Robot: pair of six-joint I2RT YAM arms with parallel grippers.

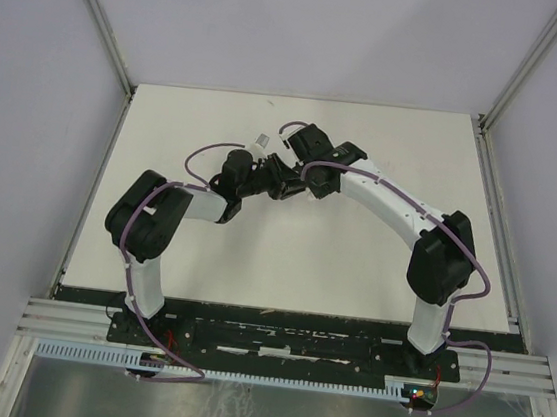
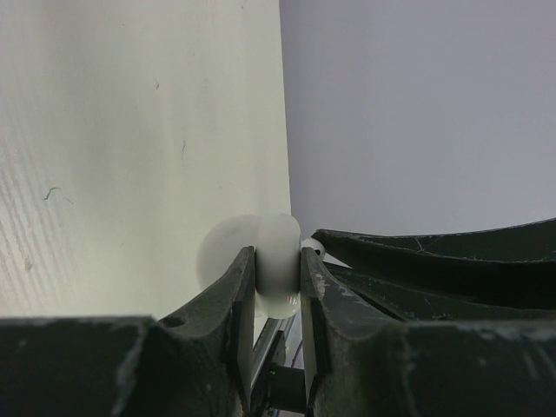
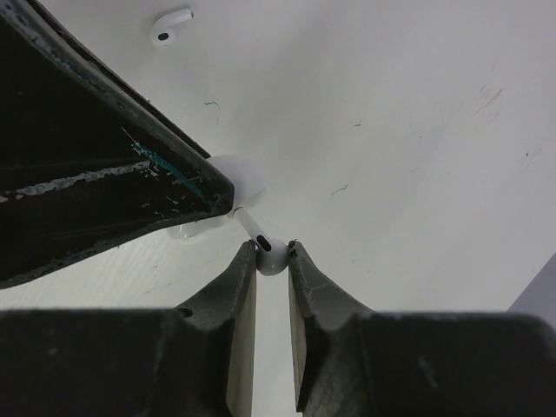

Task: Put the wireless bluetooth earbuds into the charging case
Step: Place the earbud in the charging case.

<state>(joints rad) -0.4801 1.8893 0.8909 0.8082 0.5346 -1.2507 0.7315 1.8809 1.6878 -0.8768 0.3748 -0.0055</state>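
Count: two earbuds, one charging case [image 2: 228,254], two arms.

The left jaws are clenched on the case. The right jaws are clenched on one earbud [image 3: 270,260], and its stem reaches to the case. The second earbud [image 3: 171,24] lies loose on the worktop [image 3: 391,130], well apart from both.

Both jaws meet mid-worktop, nearer the far edge, with bare surface on every side.
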